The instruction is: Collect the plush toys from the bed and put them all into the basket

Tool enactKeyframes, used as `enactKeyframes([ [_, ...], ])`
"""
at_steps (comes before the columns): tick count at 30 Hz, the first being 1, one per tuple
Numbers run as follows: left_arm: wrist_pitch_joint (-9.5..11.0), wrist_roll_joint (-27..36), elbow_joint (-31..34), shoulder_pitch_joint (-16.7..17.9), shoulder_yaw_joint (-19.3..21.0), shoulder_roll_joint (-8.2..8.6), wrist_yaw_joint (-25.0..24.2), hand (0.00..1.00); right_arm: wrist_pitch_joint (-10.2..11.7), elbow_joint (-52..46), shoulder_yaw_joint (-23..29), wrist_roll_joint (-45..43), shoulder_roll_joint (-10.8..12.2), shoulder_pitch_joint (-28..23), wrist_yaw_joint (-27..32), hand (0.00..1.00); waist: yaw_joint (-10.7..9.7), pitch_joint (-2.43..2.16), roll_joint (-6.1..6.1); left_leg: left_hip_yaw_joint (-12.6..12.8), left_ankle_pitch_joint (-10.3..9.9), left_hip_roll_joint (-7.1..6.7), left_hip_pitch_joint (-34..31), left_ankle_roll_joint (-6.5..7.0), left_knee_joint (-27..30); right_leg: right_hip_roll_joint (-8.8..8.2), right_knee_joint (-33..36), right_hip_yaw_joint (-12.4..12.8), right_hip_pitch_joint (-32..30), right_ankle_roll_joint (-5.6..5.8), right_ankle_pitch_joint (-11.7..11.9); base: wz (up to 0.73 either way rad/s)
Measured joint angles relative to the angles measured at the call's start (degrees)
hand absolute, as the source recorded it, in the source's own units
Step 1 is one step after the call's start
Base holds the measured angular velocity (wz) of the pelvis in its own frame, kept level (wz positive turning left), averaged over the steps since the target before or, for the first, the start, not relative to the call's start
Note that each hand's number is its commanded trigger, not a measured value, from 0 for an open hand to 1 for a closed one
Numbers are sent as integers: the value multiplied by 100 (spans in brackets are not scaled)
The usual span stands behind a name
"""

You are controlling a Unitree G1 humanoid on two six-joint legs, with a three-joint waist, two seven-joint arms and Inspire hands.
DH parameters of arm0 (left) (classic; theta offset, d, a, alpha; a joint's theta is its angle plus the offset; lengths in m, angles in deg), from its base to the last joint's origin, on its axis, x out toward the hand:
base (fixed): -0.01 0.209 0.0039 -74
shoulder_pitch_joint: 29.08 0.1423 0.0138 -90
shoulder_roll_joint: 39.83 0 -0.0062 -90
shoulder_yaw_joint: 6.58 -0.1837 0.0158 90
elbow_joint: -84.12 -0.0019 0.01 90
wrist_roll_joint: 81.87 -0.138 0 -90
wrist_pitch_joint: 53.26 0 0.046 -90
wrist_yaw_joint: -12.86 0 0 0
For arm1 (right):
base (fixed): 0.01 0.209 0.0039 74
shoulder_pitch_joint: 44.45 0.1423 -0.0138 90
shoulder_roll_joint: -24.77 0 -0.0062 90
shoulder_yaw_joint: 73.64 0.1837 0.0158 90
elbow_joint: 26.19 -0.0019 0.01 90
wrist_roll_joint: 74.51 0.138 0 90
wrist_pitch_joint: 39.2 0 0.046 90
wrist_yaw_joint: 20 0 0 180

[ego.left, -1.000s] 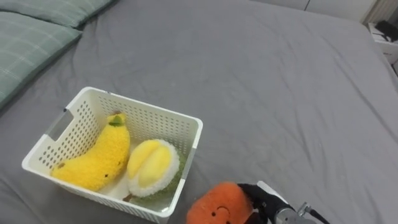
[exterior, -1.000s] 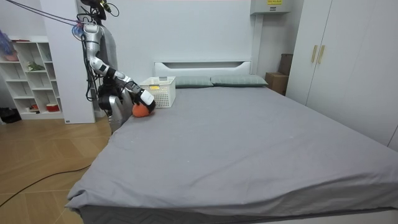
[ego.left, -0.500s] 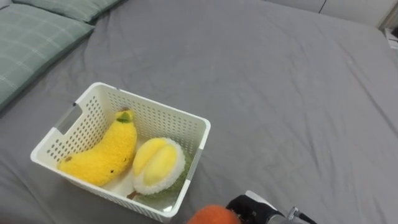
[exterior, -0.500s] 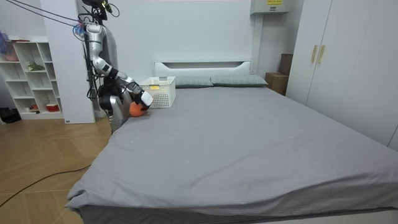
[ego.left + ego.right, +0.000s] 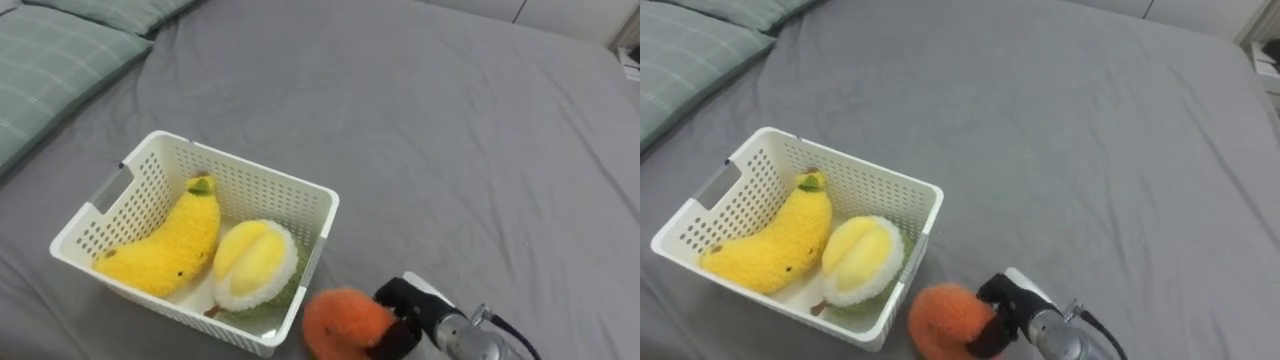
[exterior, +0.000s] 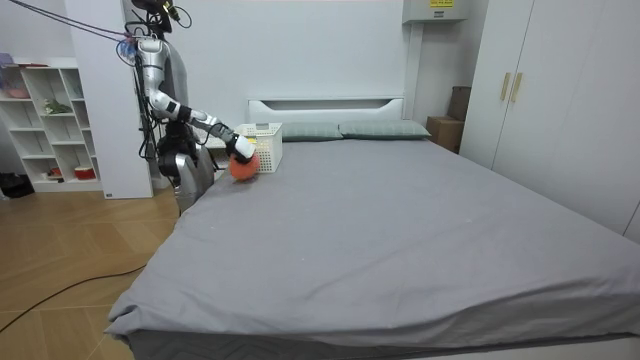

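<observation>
An orange plush toy (image 5: 343, 320) hangs just off the near right corner of the white perforated basket (image 5: 262, 196). My right hand (image 5: 408, 312) comes in from the lower right, its dark fingers curled round the toy's right side. In the room view the toy (image 6: 243, 166) is lifted off the grey bed, right beside the basket (image 6: 262, 148). Inside the basket lie a yellow plush banana (image 5: 170, 250) and a yellow-and-white plush durian (image 5: 255, 265). In the right eye view the toy (image 5: 943, 320) sits against my right hand (image 5: 1006, 305).
Green checked pillows (image 5: 50, 60) lie at the head of the bed, left of the basket. The grey sheet (image 5: 460, 140) spreads wide to the right. I stand at the bed's side near its head, with a white shelf (image 6: 50, 120) behind me.
My right hand has curled its fingers round the orange toy and raised it off the bed toward the basket. The head camera shifted slightly.
</observation>
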Motion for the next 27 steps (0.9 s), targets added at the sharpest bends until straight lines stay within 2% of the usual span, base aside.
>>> enactKeyframes([
  [2,2,-2,-106,10,30,2,-1,0,6,-297,258,28,-63,35,54,100,-52,-1,-1,18,-5,-2,4,8,0,-1,1,40,-2,0,0,-7],
  [5,5,-2,-116,48,145,-1,-5,0,24,-691,493,31,-199,50,215,100,-125,-39,-56,43,-5,-2,33,9,5,-1,5,66,4,0,0,-5],
  [8,7,-16,-132,38,294,-2,-73,0,24,-1095,707,4,-297,49,239,100,-246,-51,-64,43,-5,-2,55,9,3,1,6,70,24,0,0,0],
  [11,7,-14,-217,26,408,-3,-126,0,23,-1487,984,-64,-302,51,273,100,-295,-50,-54,54,-5,-3,78,9,0,0,16,73,36,0,0,-1],
  [14,7,-9,-216,32,435,-1,-126,0,13,-1668,1132,-178,-311,70,352,100,-323,-71,-85,64,-5,-2,98,10,3,-1,21,83,46,0,0,-1],
  [19,11,-21,-203,15,427,8,-117,0,-43,-1788,1169,-243,-336,367,309,100,-367,-70,-88,76,-5,-3,75,11,-11,0,57,140,3,0,0,-3],
  [22,17,-200,-203,11,427,6,-114,0,-52,-2178,1166,-236,-422,507,261,100,-331,-66,-84,76,-6,0,83,10,-23,5,55,146,5,0,0,0],
  [23,22,-211,-223,-4,425,7,-114,0,-58,-2317,1165,-223,-422,580,247,100,-303,-55,-67,80,-6,1,89,9,-30,8,57,160,6,0,0,0],
  [27,17,-237,-263,-24,404,-3,-113,0,-77,-2685,964,-254,-417,902,195,100,-212,-58,-71,84,-6,1,108,10,-36,10,56,178,16,0,0,0],
])
